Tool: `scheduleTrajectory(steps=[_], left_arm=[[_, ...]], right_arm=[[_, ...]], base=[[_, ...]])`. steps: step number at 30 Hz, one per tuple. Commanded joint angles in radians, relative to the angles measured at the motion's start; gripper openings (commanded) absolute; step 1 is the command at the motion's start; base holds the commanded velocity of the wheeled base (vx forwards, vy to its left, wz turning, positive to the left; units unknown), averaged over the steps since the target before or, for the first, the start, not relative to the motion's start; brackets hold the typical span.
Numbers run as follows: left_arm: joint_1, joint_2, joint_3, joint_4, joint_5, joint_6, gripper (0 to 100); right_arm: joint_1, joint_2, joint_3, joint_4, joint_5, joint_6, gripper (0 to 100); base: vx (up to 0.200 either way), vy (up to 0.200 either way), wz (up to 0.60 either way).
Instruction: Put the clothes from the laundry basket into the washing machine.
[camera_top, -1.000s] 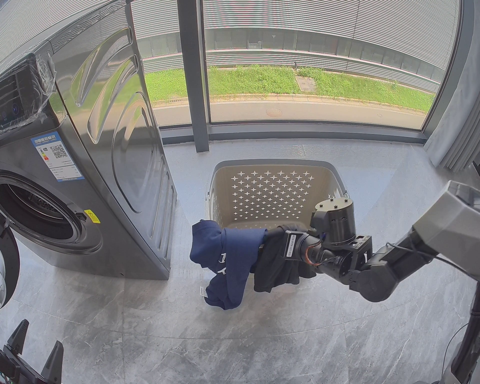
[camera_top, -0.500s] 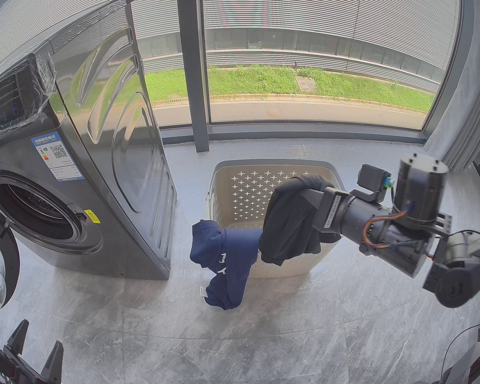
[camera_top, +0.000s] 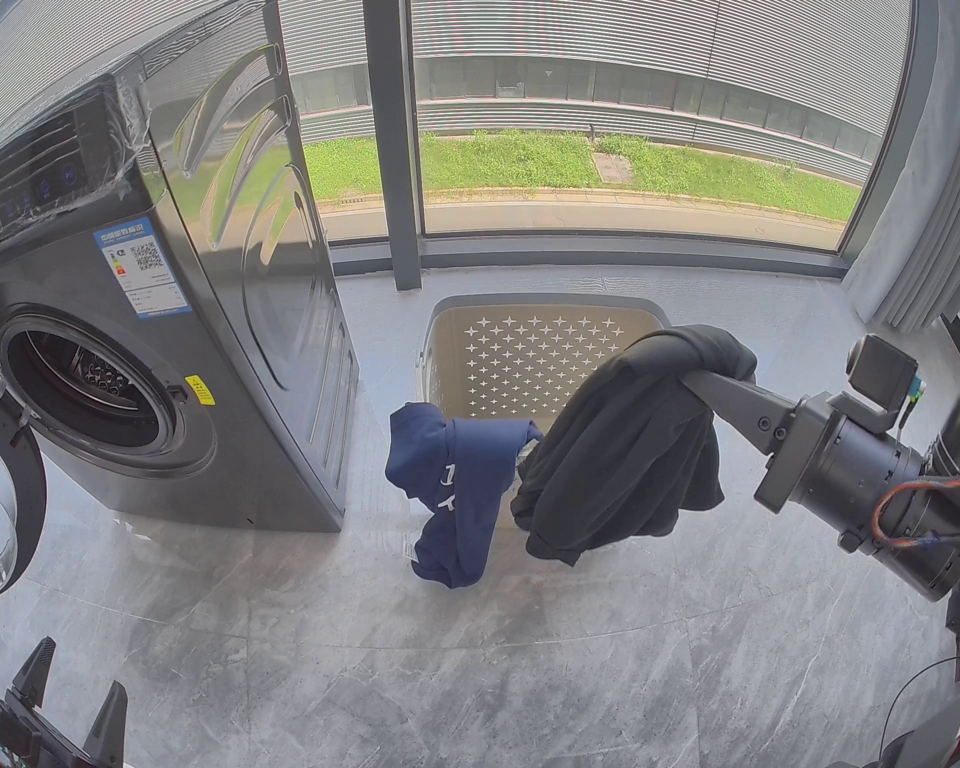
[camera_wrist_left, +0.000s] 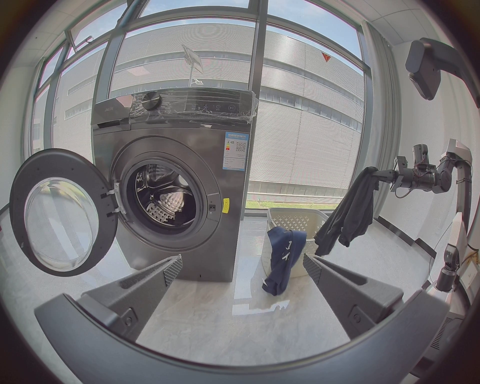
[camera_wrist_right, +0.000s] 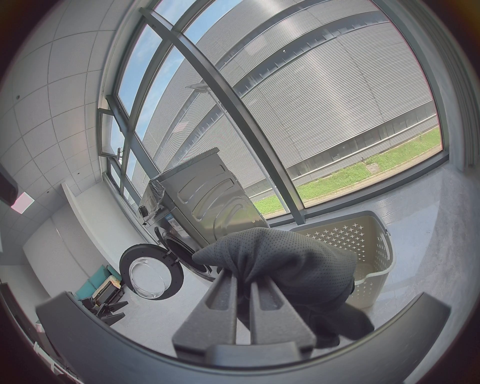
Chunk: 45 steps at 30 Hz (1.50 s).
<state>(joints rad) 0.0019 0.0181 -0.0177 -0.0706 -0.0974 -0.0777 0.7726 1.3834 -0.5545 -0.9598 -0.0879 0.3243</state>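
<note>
The right gripper (camera_top: 705, 388) clamps a bunched fold of the black garment (camera_top: 630, 460), which hangs limp beside the laundry basket (camera_top: 545, 302)'s near rim. The cloth looks soft and light, likely best held by a thick bunch.

Grey marbled floor (camera_top: 500, 680) before me carries washing machine (camera_top: 200, 300) on my left, laundry basket (camera_top: 520, 360) near it.

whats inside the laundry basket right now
The laundry basket shows its star-holed far wall, a blue garment draped over the front rim. The black garment held by the right gripper covers only part of the view, and the inside that shows looks empty.
</note>
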Motion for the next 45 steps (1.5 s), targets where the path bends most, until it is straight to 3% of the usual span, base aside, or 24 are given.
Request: scheduleTrajectory(steps=[1, 5, 9, 10, 14, 15, 45], left_arm=[[0.0, -0.018, 0.018, 0.0, -0.001, 0.002, 100], [0.0, -0.018, 0.018, 0.0, 0.004, 0.015, 100], [0.0, -0.018, 0.018, 0.0, 0.061, 0.016, 100], [0.0, -0.018, 0.016, 0.003, 0.12, 0.024, 100], [0.0, -0.018, 0.016, 0.003, 0.157, 0.027, 100], [0.0, -0.018, 0.016, 0.003, 0.165, 0.044, 100], [0.0, -0.018, 0.016, 0.005, 0.153, 0.044, 100]], right_arm=[[0.002, -0.029, 0.007, 0.0, 0.0, 0.001, 0], [0.002, -0.029, 0.011, 0.0, 0.0, 0.002, 0], [0.002, -0.029, 0.015, -0.002, 0.0, 0.002, 0], [0.002, -0.029, 0.018, 0.0, 0.002, 0.002, 0], [0.002, -0.029, 0.022, 0.0, 0.002, 0.002, 0], [0.002, -0.026, 0.022, -0.002, 0.002, 0.002, 0], [0.002, -0.024, 0.024, -0.002, 0.004, 0.006, 0]], base=[[-0.2, 0.0, 0.0], [-0.15, 0.0, 0.0], [0.0, 0.0, 0.0], [0.0, 0.0, 0.0], [0.0, 0.0, 0.0], [0.0, 0.0, 0.0], [0.0, 0.193, 0.0]])
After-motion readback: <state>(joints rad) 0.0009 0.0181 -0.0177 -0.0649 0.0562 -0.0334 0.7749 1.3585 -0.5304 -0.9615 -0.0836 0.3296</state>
